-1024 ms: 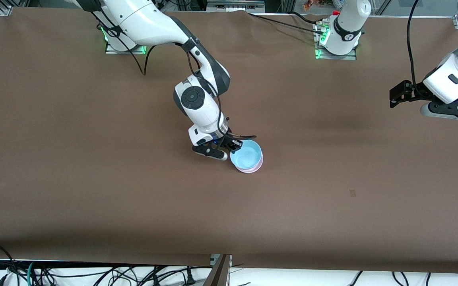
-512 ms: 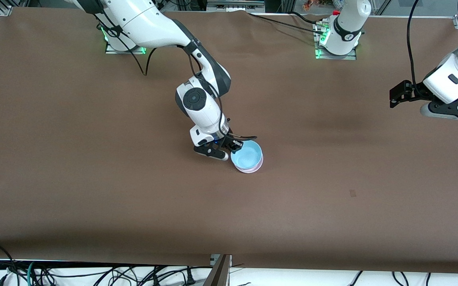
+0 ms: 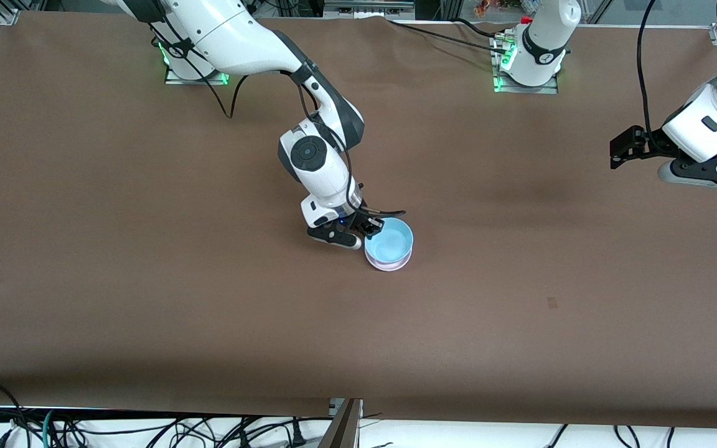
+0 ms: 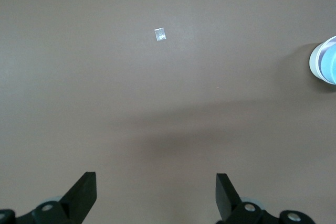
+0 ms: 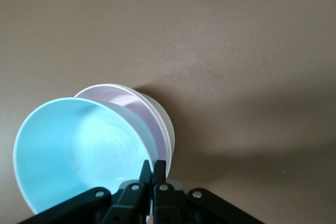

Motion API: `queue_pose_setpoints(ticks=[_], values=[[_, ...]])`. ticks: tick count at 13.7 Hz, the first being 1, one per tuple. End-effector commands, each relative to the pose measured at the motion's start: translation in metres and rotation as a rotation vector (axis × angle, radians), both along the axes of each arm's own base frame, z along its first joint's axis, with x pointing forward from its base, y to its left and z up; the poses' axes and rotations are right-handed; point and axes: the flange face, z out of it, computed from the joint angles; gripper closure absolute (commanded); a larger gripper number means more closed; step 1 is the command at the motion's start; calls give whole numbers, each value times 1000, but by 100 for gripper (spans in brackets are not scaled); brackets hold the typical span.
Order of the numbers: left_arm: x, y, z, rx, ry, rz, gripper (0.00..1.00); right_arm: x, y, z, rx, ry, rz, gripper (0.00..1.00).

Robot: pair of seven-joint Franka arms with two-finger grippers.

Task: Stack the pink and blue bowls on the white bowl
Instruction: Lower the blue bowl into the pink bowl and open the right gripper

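The blue bowl [image 3: 389, 241] [image 5: 79, 150] sits tilted in the pink bowl [image 5: 137, 107], which is nested in the white bowl [image 5: 168, 125] near the table's middle. In the front view only a pale rim [image 3: 388, 267] of the lower bowls shows under the blue one. My right gripper [image 3: 370, 233] [image 5: 153, 167] is shut on the blue bowl's rim, at the edge toward the right arm's end. My left gripper [image 3: 621, 151] [image 4: 156, 182] waits open over bare table at the left arm's end. The bowl stack [image 4: 325, 61] shows at the edge of the left wrist view.
A small piece of tape [image 3: 552, 302] [image 4: 160, 34] lies on the brown table [image 3: 147, 249], nearer the front camera than the left gripper. Cables hang along the table's front edge [image 3: 358, 414].
My right gripper has shifted slightly toward the left arm's end with the blue bowl, which now sits more squarely over the lower bowls. The left arm has not moved.
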Motion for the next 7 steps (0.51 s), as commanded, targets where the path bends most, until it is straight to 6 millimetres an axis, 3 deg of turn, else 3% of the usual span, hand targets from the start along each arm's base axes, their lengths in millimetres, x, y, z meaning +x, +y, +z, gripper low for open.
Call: queue_pose_setpoints(ticks=[1, 5, 7], values=[[-2, 2, 1, -6, 5, -16, 0, 5, 9, 5, 11, -27, 6, 0], [-3, 2, 1, -6, 7, -16, 0, 12, 3, 19, 2, -21, 10, 0], [-3, 2, 1, -6, 7, -16, 0, 23, -1, 35, -63, 1, 40, 0]])
